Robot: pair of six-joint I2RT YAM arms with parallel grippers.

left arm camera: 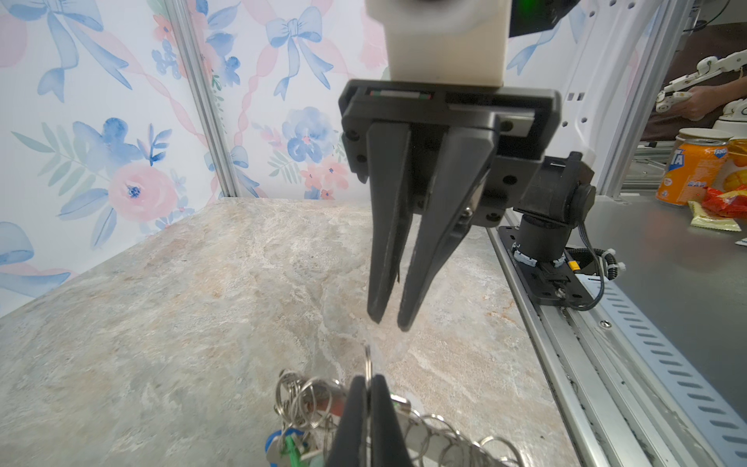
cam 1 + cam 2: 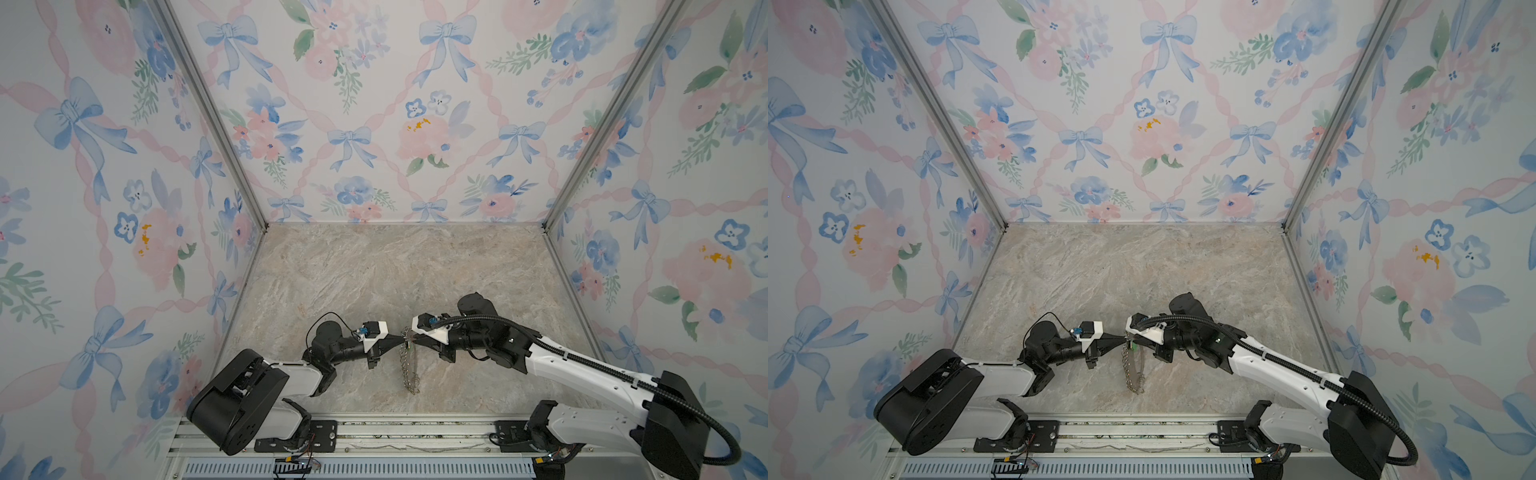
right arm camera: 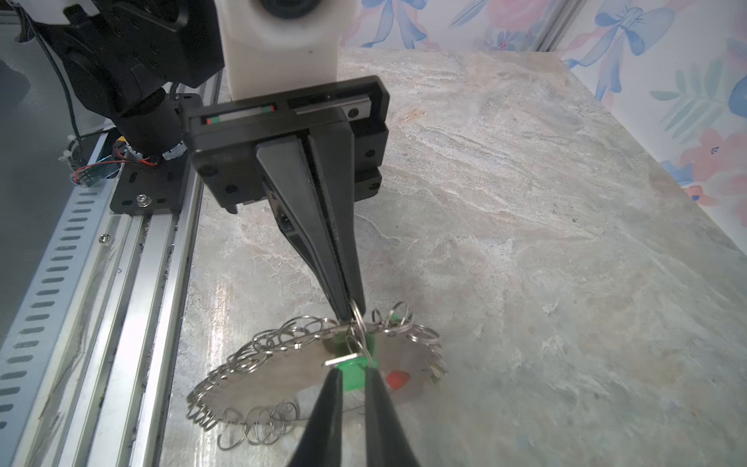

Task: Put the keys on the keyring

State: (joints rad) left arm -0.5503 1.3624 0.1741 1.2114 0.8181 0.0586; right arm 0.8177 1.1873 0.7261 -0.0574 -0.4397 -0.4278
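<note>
The keyring (image 2: pixel 409 368) (image 2: pixel 1133 372) is a grey oval plate (image 3: pixel 279 374) rimmed with silver wire rings. One end is lifted off the marble table and the other rests on it. My left gripper (image 1: pixel 368 382) (image 2: pixel 404 340) is shut on one wire ring (image 1: pixel 367 362) at the raised end. A green key (image 3: pixel 355 376) hangs there with a red key (image 3: pixel 398 379) beside it. A blue key head (image 1: pixel 271 440) shows by the green key (image 1: pixel 292 448). My right gripper (image 3: pixel 351 370) (image 1: pixel 391 323) faces the left one tip to tip. Its jaws are a narrow gap apart, and the left wrist view shows nothing between them.
An aluminium rail (image 2: pixel 374 432) with both arm bases runs along the table's front edge. Floral walls close the back and both sides. Outside the cell stand an orange drink can (image 1: pixel 687 170) and snack wrappers (image 1: pixel 723 202).
</note>
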